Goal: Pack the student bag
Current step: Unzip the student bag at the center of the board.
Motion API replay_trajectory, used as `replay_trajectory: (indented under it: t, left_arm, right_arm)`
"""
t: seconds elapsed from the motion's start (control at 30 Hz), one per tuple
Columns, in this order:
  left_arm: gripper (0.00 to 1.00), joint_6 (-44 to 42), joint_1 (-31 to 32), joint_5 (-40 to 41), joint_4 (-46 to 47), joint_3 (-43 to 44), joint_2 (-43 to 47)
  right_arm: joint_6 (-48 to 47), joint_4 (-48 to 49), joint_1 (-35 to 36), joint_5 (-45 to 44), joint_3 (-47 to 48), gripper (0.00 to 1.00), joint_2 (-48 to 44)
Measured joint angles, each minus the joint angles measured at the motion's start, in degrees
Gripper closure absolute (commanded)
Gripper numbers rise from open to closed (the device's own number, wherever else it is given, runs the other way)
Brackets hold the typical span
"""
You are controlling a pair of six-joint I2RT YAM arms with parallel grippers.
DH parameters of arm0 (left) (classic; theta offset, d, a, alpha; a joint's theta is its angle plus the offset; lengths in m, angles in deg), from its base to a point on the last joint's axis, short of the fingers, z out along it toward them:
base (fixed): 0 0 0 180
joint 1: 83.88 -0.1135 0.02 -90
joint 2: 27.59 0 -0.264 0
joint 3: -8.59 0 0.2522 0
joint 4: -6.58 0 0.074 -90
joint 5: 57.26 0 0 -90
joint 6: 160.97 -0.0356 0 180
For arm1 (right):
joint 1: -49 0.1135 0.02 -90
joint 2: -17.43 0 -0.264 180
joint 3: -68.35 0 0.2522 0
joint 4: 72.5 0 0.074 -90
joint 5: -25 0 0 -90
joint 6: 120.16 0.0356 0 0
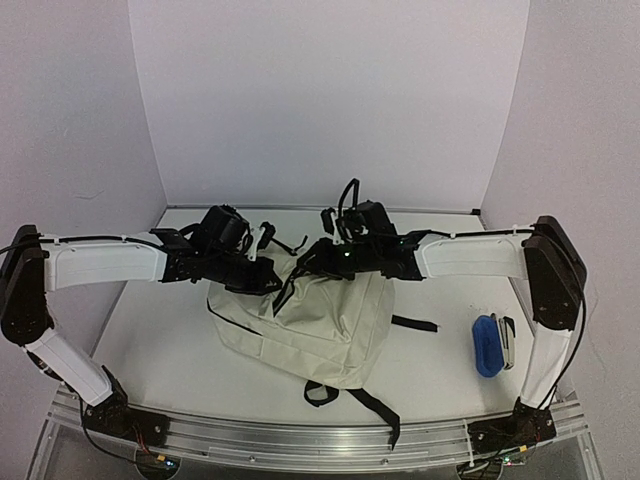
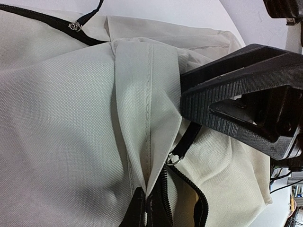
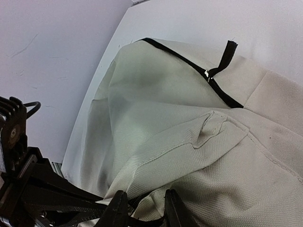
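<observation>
left jaws clamped on the student bag (image 2: 71, 118); right jaws apart, astride its fabric edge.

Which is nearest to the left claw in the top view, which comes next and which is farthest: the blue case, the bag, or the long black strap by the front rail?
1. The bag: right under the left claw, which pinches its cloth.
2. The long black strap: at the bag's near end, by the front rail.
3. The blue case: far right of the table.
</observation>
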Motion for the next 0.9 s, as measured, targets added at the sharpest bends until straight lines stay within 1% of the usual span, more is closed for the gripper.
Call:
replay_trajectory:
  t: [0.1, 0.13, 0.4, 0.7, 0.9]
  left_arm:
    - [1.0, 0.12, 0.0, 0.09, 0.0, 0.0, 0.0]
    - [1.0, 0.18, 0.0, 0.15, 0.0, 0.0, 0.0]
    - [1.0, 0.37, 0.0, 0.82, -0.11, -0.02, 0.65]
    - [1.0, -0.46, 0.22, 0.02, 0.1, -0.04, 2.81]
    - [1.0, -2.15, 0.22, -0.91, -0.07, 0.33, 3.04]
  right_arm:
    - [0.3, 0.02, 0.16, -0.19, 0.03, 0.99, 0.02]
    - [0.17, 0.02, 0.21, -0.3, 0.04, 1.0, 0.02]
    - [-0.62, 0.04, 0.55, -3.45, -0.03, 1.0, -0.44]
    - [-3.33, 0.36, 1.64, -9.3, -0.77, 1.0, -5.36]
    - [-5.01, -0.09, 2.07, -12.43, -0.52, 1.0, -5.62]
